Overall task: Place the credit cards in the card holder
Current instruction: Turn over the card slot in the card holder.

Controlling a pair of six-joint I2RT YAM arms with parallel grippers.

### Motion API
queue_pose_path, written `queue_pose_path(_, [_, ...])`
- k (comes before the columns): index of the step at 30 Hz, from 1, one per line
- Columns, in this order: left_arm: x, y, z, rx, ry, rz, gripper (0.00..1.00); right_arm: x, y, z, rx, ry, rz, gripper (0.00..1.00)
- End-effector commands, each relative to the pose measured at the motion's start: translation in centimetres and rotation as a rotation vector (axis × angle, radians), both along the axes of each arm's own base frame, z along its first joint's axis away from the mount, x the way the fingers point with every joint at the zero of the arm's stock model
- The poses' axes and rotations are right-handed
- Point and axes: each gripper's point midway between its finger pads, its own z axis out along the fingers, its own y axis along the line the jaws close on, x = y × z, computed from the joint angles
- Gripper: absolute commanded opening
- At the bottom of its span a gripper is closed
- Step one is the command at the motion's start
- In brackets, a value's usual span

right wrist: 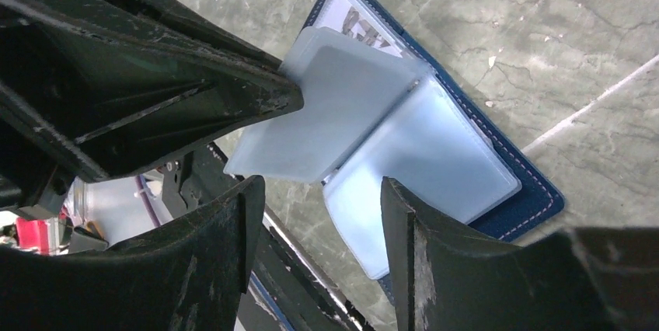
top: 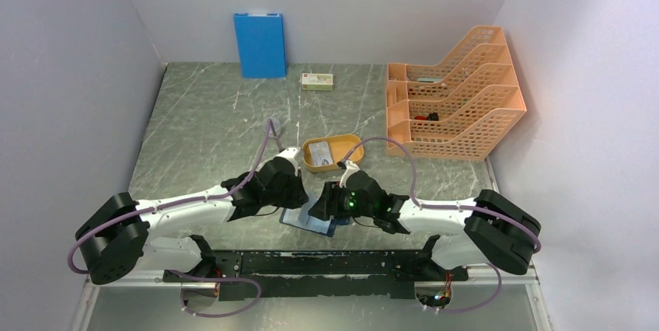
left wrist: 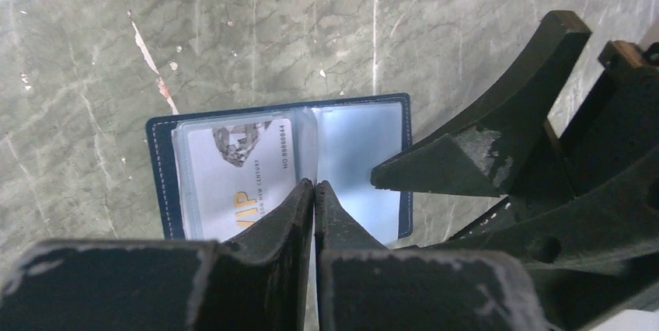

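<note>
The navy card holder (left wrist: 159,183) lies open on the table near the front edge (top: 307,221). A pale credit card (left wrist: 233,168) with "VIP" print sits in its left sleeve and partly shows in the right wrist view (right wrist: 365,24). My left gripper (left wrist: 315,185) is shut on the edge of a clear sleeve page (right wrist: 334,106) and holds it lifted off the holder (right wrist: 536,199). My right gripper (right wrist: 319,199) is open and empty just above the holder's right page, with one of its fingers (left wrist: 458,160) over the holder. Another pale card (top: 325,162) lies in the orange tray (top: 350,144).
A blue board (top: 259,43) leans on the back wall. A white box with a red label (top: 317,81) lies beside it. An orange file rack (top: 455,102) stands at the back right. The two arms meet close together over the holder.
</note>
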Motion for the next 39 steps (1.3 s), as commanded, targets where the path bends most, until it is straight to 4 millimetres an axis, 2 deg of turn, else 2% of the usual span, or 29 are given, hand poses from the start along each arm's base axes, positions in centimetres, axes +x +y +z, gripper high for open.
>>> queue_pose_path(1, [0.0, -1.3, 1.5, -0.088, -0.002, -0.018, 0.13, 0.5, 0.5, 0.3, 0.022, 0.004, -0.033, 0.60])
queue_pose_path(7, [-0.7, -1.6, 1.2, -0.105, 0.027, -0.037, 0.22, 0.0, 0.9, 0.7, 0.064, 0.012, -0.015, 0.62])
queue_pose_path(13, [-0.4, -2.3, 1.6, -0.126, 0.020, -0.047, 0.22, -0.1, 1.1, 1.4, 0.084, 0.004, -0.011, 0.68])
queue_pose_path(20, [-0.3, -2.3, 1.5, -0.119, 0.022, -0.048, 0.22, 0.0, 1.1, 0.3, 0.031, 0.037, -0.035, 0.66])
queue_pose_path(27, [-0.2, -1.9, 1.2, -0.100, 0.017, -0.039, 0.22, -0.1, 0.6, -0.1, 0.030, 0.040, -0.051, 0.56])
queue_pose_path(32, [-0.1, -1.9, 1.3, -0.097, 0.014, -0.036, 0.22, -0.2, 0.4, 0.0, 0.036, 0.035, -0.049, 0.40])
queue_pose_path(39, [0.1, -1.9, 1.3, -0.091, 0.003, -0.031, 0.23, -0.2, 0.2, -0.2, 0.028, 0.035, -0.053, 0.29])
